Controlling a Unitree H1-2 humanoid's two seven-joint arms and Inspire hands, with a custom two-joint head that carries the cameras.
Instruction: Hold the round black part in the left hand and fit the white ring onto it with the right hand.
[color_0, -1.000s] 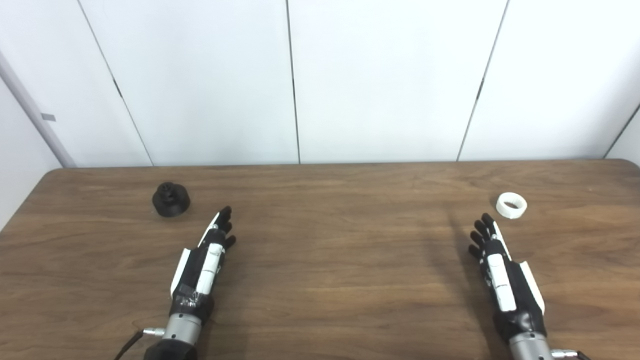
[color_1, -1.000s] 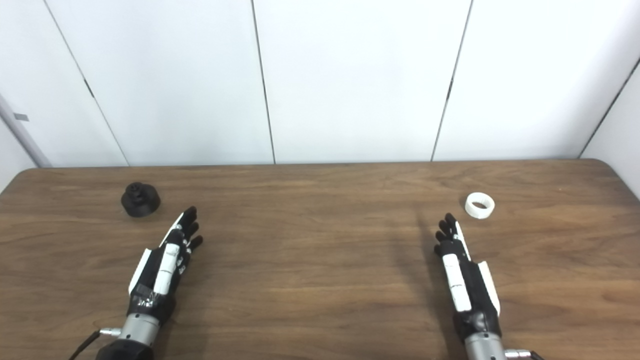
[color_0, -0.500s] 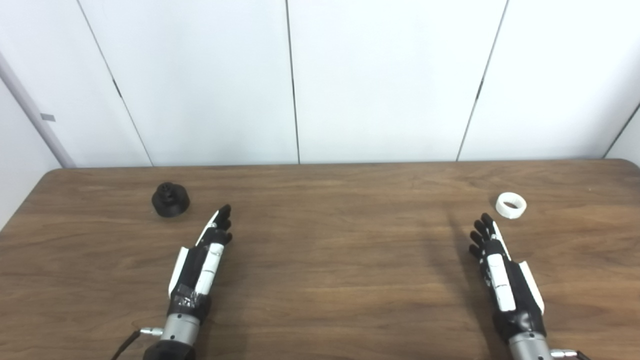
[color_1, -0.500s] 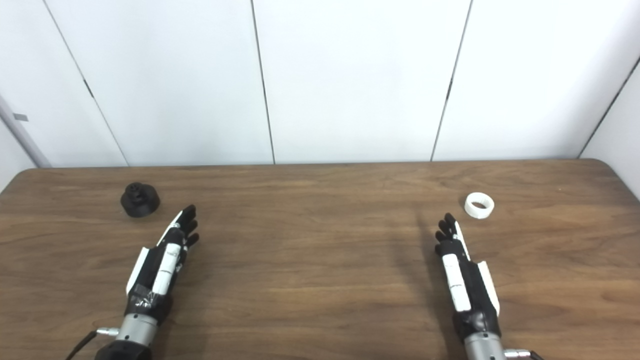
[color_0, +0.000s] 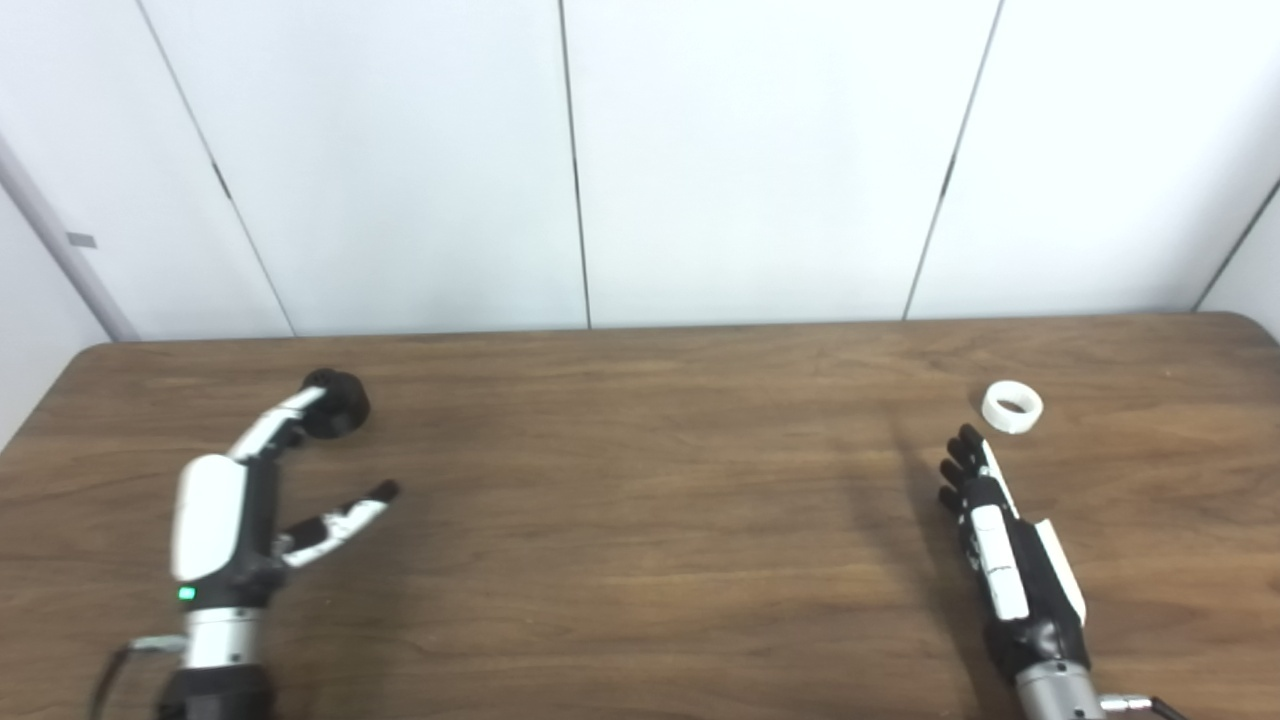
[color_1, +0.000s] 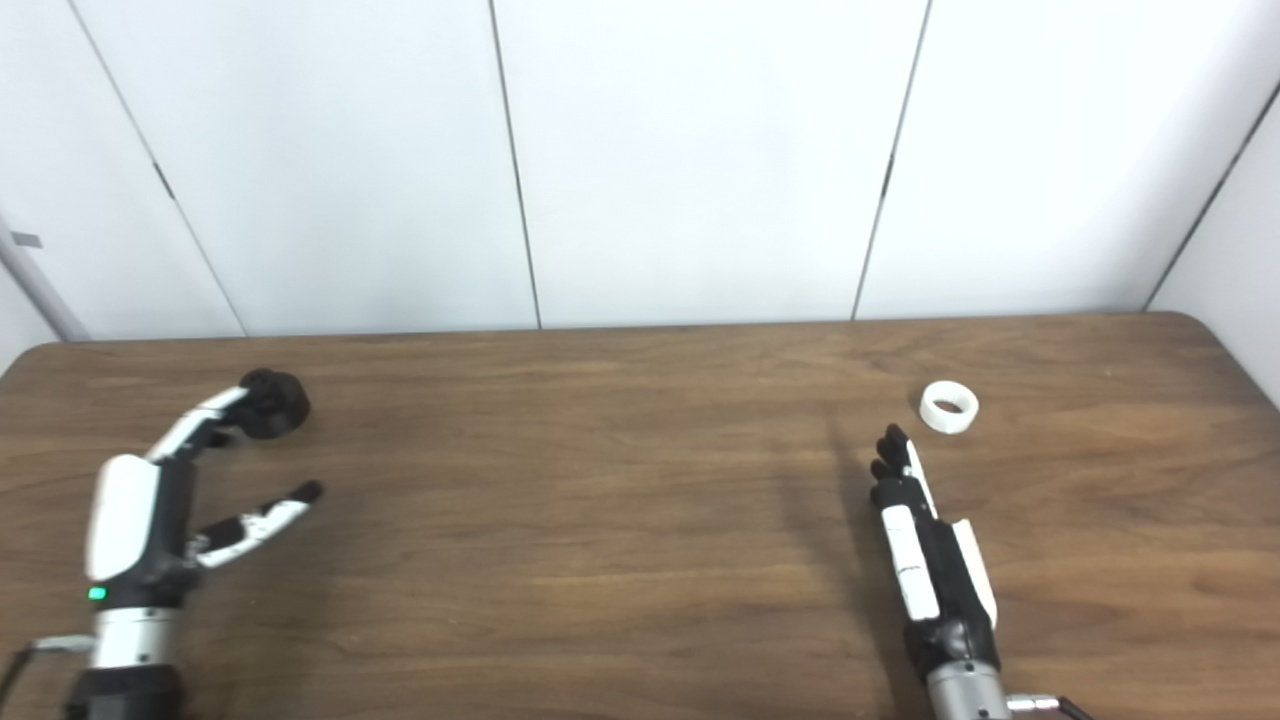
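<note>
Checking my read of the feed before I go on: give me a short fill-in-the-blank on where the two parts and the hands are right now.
1. The round black part sits on the table, at the fingertips of the ____ robot hand.
2. The white ring lies just beyond the ____ robot hand.
3. The left robot hand's fingers and thumb are spread ____.
4. The white ring is held by ____ hand.

Missing words: left; right; apart; neither

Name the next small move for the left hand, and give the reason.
Probably ease the left hand forward and close it around the round black part. The hand is open, thumb spread wide, fingertips overlapping the part's near side, and the part sits on the table, not yet held. The white ring lies untouched beyond the right hand.
</note>
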